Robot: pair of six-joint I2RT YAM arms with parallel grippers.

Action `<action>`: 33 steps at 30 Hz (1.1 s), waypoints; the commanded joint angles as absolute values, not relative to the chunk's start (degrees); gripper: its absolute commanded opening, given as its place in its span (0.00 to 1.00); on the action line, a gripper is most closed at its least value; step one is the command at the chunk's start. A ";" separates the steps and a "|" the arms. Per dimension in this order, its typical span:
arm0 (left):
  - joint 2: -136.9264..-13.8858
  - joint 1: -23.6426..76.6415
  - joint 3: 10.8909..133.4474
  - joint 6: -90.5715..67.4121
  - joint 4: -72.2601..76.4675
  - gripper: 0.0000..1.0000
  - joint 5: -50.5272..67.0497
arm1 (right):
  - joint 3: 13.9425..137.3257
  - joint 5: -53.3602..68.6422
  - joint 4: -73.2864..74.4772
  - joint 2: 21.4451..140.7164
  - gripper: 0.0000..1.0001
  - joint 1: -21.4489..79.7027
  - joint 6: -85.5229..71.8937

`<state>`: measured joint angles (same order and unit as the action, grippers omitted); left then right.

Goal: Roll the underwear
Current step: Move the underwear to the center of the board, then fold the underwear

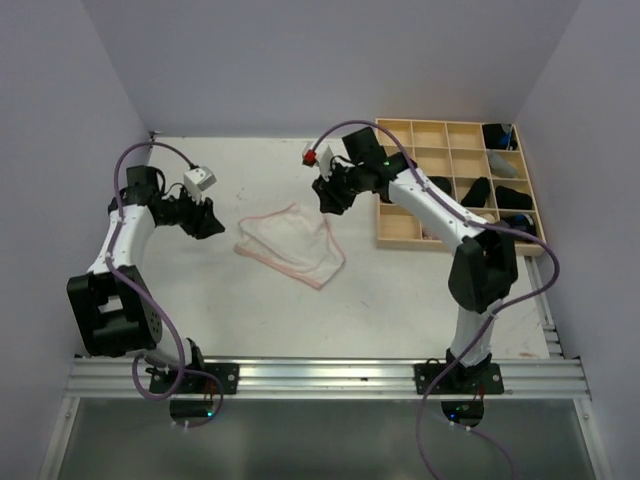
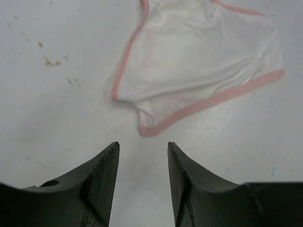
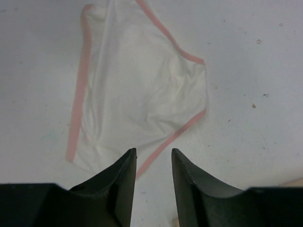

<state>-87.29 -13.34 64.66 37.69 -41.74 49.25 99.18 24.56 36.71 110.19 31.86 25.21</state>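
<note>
Lying flat near the middle of the white worktop, a little toward its far edge, is a whitish cloth brief with pink edging. It is spread out, unrolled, with soft creases across its centre. No tool touches it in the overhead view.

The left tool hovers just off the brief's left side. Its dark fingers are parted and grasp nothing, and a pink-edged corner lies just ahead of the tips. The right tool hangs near the brief's far right corner, also released and empty. Its fingers look down over the cloth's near edge, and they are well clear of the cloth.

A pale wooden grid tray sits in the far right corner of the worktop. Several black cloth rolls fill its compartments toward the right edge.

The roll seems not yet begun. To do this step well, each tool would probably best pinch one end of the same pink-edged side, low against the worktop, taking only the top layers. Both should then turn that edge over together, at matched speed, so the roll stays even rather than cone-shaped. The cloth looks thin and limp, so it may slide or bunch; pressing down lightly while rolling should keep it tight. Smoothing the central creases first would likely help.
</note>
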 commanded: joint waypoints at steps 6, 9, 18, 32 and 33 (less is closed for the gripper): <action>-91.66 -13.01 67.48 65.39 -33.57 0.40 48.59 | 85.78 24.00 41.85 108.61 0.17 40.85 24.27; -94.92 -12.66 70.39 71.85 -39.62 0.37 51.32 | 86.05 24.43 38.87 112.23 0.15 41.48 18.38; -89.21 -5.98 56.79 96.55 -40.69 0.36 44.30 | 82.01 18.90 39.02 117.95 0.16 41.22 31.44; -86.04 -3.34 47.63 137.50 -46.31 0.33 43.43 | 62.59 27.51 33.48 91.07 0.43 37.79 64.22; -86.13 -3.17 47.55 139.90 -47.01 0.33 43.07 | 61.88 27.51 33.83 90.36 0.43 37.79 66.08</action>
<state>-85.78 -3.95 47.44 110.85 -43.48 42.74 63.68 24.69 36.53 94.72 37.50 55.75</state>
